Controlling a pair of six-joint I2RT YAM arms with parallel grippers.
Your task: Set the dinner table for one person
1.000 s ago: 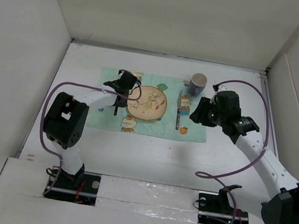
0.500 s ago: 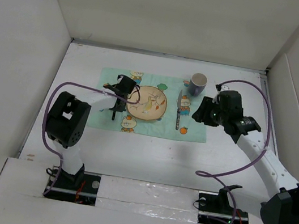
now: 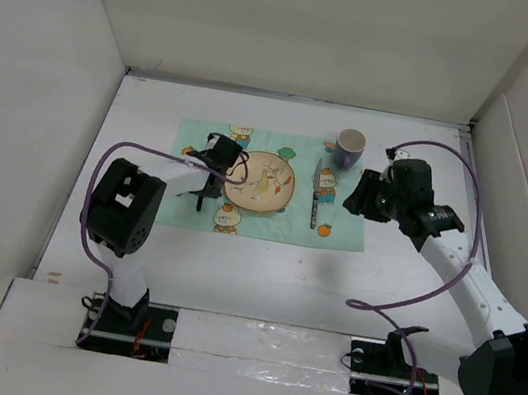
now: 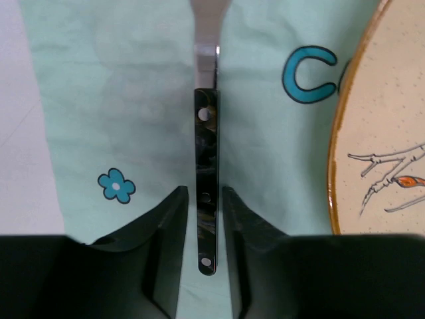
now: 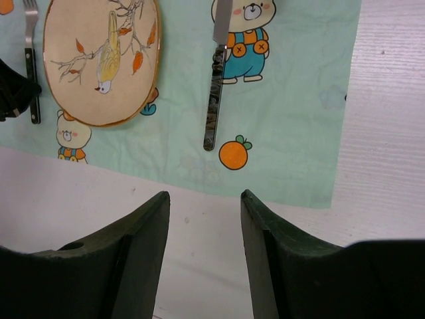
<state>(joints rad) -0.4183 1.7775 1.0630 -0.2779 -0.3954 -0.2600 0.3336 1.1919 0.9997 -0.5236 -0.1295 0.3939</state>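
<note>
On the white dinner table (image 3: 252, 267) lies a mint-green placemat (image 3: 270, 224) with a bird-patterned plate (image 3: 260, 180) in its middle. A fork (image 4: 206, 146) rests flat on the mat just left of the plate, its black handle between the fingers of my left gripper (image 4: 204, 199). A thin gap shows on each side of the handle, so the jaws are open and not gripping. A knife (image 5: 216, 100) sits right of the plate. My right gripper (image 5: 204, 199) hovers open and empty over the mat's near right corner.
A purple mug (image 3: 349, 149) stands upright on the mat near its far right corner. White walls enclose the table on the left, back and right. Bare tabletop (image 5: 385, 100) runs along the mat's right side and in front of it.
My left gripper's jaws have parted a little from the fork handle, with the fork now lying on the mat. The right gripper has drifted slightly to the right.
</note>
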